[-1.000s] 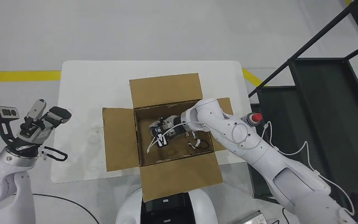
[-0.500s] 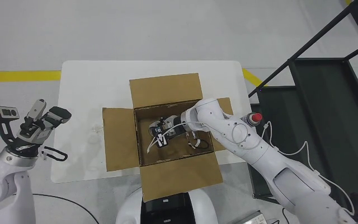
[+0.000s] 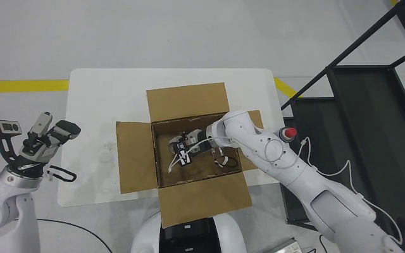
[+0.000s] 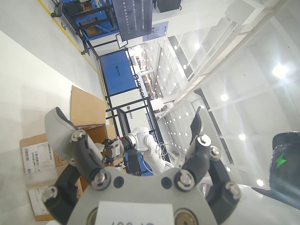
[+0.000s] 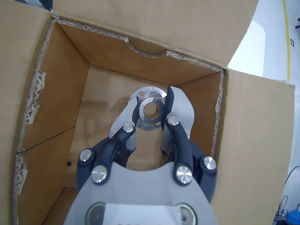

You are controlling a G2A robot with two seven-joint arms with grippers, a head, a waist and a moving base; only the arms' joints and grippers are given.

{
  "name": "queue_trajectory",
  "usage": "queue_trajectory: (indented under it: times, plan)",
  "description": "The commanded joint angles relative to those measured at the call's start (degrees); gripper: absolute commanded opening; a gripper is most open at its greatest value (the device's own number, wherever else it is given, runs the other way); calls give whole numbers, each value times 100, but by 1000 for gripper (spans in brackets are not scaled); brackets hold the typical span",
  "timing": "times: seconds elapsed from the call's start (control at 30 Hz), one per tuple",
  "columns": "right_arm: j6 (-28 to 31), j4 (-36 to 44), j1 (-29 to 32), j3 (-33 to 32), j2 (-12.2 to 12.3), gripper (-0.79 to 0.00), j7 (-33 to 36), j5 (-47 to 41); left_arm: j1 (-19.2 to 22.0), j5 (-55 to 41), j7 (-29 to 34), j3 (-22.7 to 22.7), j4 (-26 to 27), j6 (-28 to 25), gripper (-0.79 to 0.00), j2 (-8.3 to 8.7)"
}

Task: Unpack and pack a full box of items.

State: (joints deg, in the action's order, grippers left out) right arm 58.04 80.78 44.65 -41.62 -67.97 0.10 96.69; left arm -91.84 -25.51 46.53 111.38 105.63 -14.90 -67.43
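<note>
Down in corrugated box (image 5: 70,83), right jaws clamp round metal flange (image 5: 148,94); left jaws apart.

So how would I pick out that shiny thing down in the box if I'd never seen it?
Find the open cardboard box on the white table and look down to its floor. A flat round metal disc lies there, at the tip of the right hand. It alone is shiny silver, with a big centre hole and small holes near its rim.
</note>
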Motion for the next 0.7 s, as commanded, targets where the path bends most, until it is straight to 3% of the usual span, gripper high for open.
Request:
queue_trajectory:
  times: [0.0,0.17,0.37,0.67]
  plan:
    - [-4,177,47,-101,95,-785,14,-125,0,0,0,0,0,0,0,0]
    - [-4,673,122,-217,383,-785,382,-428,0,0,0,0,0,0,0,0]
    - [-4,1602,61,-241,907,-785,1348,-1261,-31,196,37,-82,-27,56,0,8]
    - [-4,2762,280,-778,1787,-785,2493,-2876,72,810,1504,-522,-703,-128,0,132]
